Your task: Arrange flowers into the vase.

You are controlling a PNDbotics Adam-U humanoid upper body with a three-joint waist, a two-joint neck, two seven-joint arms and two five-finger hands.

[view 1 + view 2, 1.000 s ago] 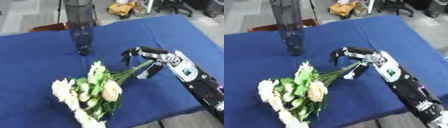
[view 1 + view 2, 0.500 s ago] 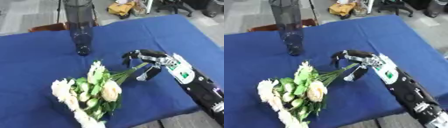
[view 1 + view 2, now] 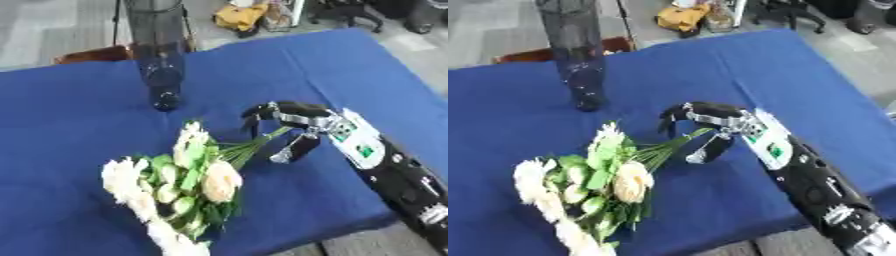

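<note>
Matt blue cloth covers the counter (image 3: 79,115). The far vase (image 3: 160,55) is dark, glossy glass. The robot hand (image 3: 293,120) looks black plastic with silvery metal.

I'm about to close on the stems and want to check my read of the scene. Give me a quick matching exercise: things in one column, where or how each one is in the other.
Things:
1. vase
2. bouquet
3. right hand
4. tablecloth

States:
A. blue, covering the table
B. lying on its side, blooms toward the near edge
C. standing upright at the far side, no flowers in it
D. fingers curved over the stem ends

Pairs: 1-C, 2-B, 3-D, 4-A
</note>
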